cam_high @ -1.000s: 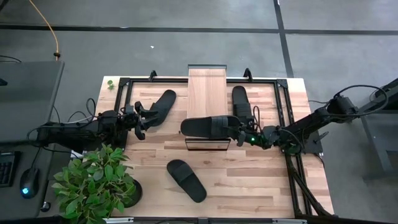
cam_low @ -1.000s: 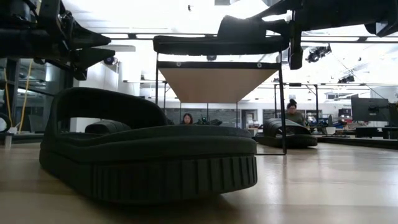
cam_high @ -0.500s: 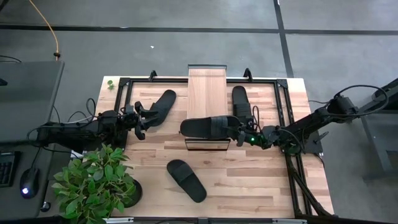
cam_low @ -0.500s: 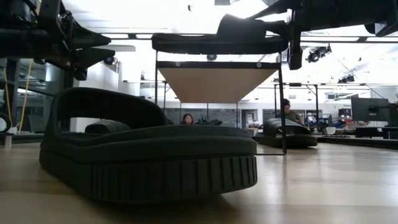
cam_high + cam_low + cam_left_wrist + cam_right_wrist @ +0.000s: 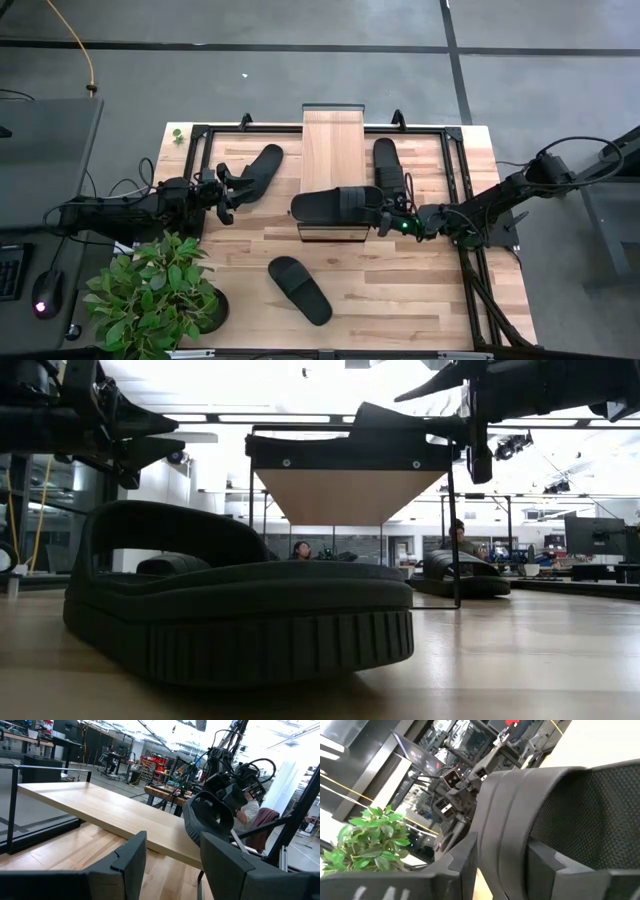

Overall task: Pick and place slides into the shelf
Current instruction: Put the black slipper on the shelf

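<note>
Four black slides show in the high view. One slide [image 5: 335, 205] lies crosswise over the near end of the shelf [image 5: 335, 140], a light plank on a dark frame, with my right gripper [image 5: 387, 219] opening at its right-hand end. In the low view this slide [image 5: 350, 445] sits against the shelf's top [image 5: 350, 464]. My left gripper [image 5: 226, 195] is open and touches nothing, just near of a second slide [image 5: 257, 170] lying flat on the table. A third slide [image 5: 389, 163] lies right of the shelf. A fourth slide [image 5: 299, 290] lies flat toward the near edge. My right gripper is letting go of the slide at the end toward the table's right [image 5: 506, 832]. The fingers [image 5: 464, 857] come level from the table's right side, along the slide's length. The slide lies level across the shelf's plank, sole down.
A potted plant [image 5: 155, 295] stands at the table's near left corner, close beside my left arm. A dark metal frame [image 5: 455, 175] runs around the table top. Bare wood lies between the shelf and the near slide. People sit in the room behind [image 5: 300, 550].
My right gripper has come down a little and is now opening to let go of the slide. The slide was held above the shelf with a gap under it; now its sole sits against the shelf's top. My left arm has kept still.
</note>
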Controlling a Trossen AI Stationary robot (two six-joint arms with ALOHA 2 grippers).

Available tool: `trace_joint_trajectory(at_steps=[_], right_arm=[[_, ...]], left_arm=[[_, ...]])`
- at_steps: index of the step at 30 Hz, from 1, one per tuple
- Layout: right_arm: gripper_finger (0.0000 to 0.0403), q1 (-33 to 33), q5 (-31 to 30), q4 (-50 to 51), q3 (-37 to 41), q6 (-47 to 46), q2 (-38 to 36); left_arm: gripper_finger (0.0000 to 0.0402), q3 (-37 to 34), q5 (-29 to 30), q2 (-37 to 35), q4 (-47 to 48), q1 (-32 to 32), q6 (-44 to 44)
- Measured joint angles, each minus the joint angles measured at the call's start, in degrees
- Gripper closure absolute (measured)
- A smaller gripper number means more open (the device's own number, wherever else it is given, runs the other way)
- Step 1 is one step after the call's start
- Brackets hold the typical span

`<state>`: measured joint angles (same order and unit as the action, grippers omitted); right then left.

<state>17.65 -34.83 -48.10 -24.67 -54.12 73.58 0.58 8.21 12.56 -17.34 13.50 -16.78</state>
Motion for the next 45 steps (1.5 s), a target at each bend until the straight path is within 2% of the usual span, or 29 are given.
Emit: trace_joint_trajectory(at_steps=[19,28,31,39,45], right_arm=[[0.0273,0.00,-1.84,2.55,0.00,2.00,-0.11],[0.0273,1.16,-0.93,3.42,0.00,1.67,-2.93],[0.0273,2.11,-2.40,3.77,0.00,1.65,-3.17],[0.0273,2.32,-1.35,11.52,-0.03,-4.11,-3.31],[0.0273,2.23,-0.37,12.77,-0.07,-2.69,-4.47]], left_arm=[[0.0234,0.00,0.00,0.00,0.06,0.00,0.00],[0.0234,0.00,0.00,0.02,0.46,0.00,0.00],[0.0234,0.00,0.00,0.02,0.46,0.00,0.00],[0.0234,0.00,0.00,0.02,0.50,0.00,0.00],[0.0234,0.00,0.00,0.02,0.55,0.00,-0.02]])
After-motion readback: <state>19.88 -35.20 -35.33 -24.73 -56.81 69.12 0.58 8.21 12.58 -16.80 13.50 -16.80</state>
